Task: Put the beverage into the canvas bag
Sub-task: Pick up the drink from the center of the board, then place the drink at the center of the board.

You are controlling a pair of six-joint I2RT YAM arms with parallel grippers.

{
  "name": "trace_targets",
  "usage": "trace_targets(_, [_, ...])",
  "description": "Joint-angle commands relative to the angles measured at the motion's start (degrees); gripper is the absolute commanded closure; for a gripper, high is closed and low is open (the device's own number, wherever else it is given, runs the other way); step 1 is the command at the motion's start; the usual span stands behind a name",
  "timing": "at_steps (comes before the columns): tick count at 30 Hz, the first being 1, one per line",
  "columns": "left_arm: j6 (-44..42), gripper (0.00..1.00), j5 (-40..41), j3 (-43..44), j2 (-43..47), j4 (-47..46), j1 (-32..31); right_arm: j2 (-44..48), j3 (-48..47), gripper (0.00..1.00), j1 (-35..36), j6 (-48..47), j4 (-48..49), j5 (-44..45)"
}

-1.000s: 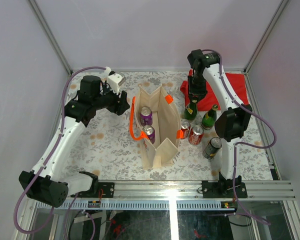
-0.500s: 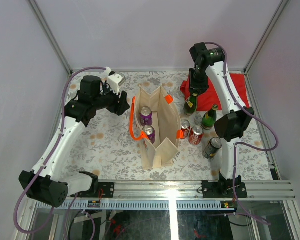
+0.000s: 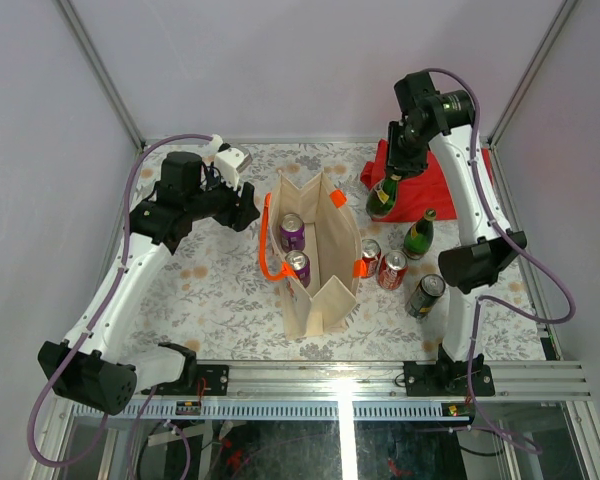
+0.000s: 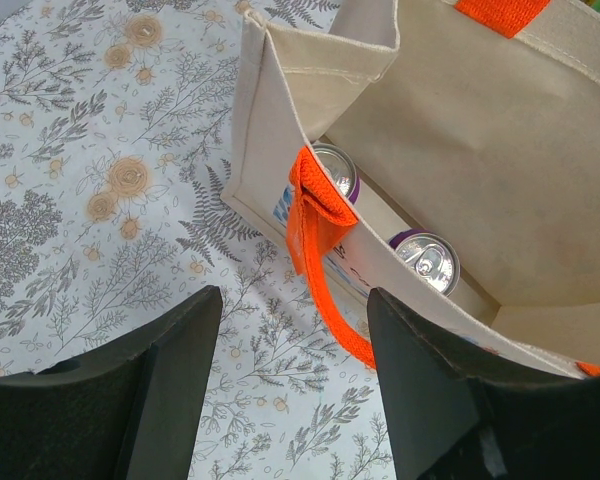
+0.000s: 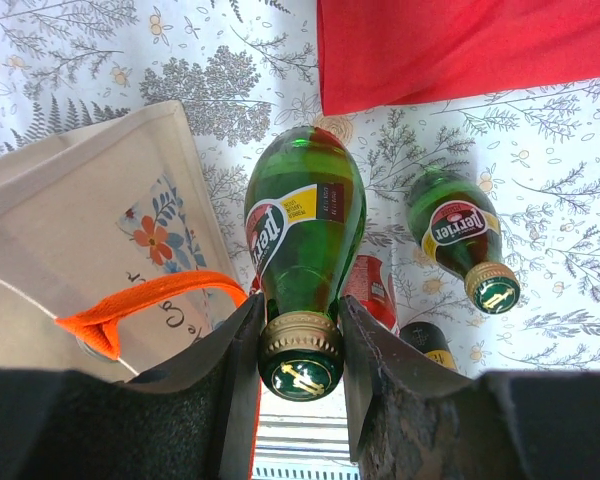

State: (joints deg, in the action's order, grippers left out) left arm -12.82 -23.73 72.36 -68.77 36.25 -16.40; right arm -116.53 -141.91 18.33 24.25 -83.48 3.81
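Note:
The beige canvas bag (image 3: pixel 315 250) with orange handles stands open mid-table and holds two purple cans (image 3: pixel 293 232). It also shows in the left wrist view (image 4: pixel 460 170) and in the right wrist view (image 5: pixel 90 230). My right gripper (image 3: pixel 398 172) is shut on the neck of a green Perrier bottle (image 3: pixel 384 197) and holds it lifted, right of the bag. In the right wrist view the fingers (image 5: pixel 235 370) clamp the bottle (image 5: pixel 305 230) just below its gold cap. My left gripper (image 4: pixel 290 400) is open and empty, left of the bag (image 3: pixel 242 205).
A second green bottle (image 3: pixel 419 234), two red cans (image 3: pixel 391 269), and a dark can (image 3: pixel 425 295) stand right of the bag. A flat red cloth (image 3: pixel 430 185) lies at the back right. Frame posts and walls bound the table.
My right gripper has lifted the green bottle off the table and raised it straight up. The left arm has not moved.

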Motion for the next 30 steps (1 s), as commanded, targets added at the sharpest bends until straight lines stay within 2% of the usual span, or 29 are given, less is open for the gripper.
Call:
trace_targets(1, [-0.94,0.4,-1.25,-0.7,0.48,-1.8,-0.05,5.39,-3.21,1.0,0.66,0.88,3.86,-1.54])
trace_targets(14, [-0.09,0.4,-2.45,0.29,-0.36,-2.25,0.01,6.93,0.46,1.0,0.65,1.15,6.25,-3.2])
trace_targets(19, [-0.02,0.4,-4.35,2.53,-1.63,-5.59,-1.11,6.71,1.24,1.0,0.66,1.02,6.97,-3.43])
trace_targets(24, [-2.38,0.38,-4.96,4.71,-3.77,-13.34,-5.44,6.47,0.5,1.0,0.66,1.17,7.34,-3.33])
trace_targets(30, [-4.7,0.26,-5.69,7.35,-9.31,-22.58,-13.05,6.55,0.88,1.0,0.64,1.54,8.23,-3.64])
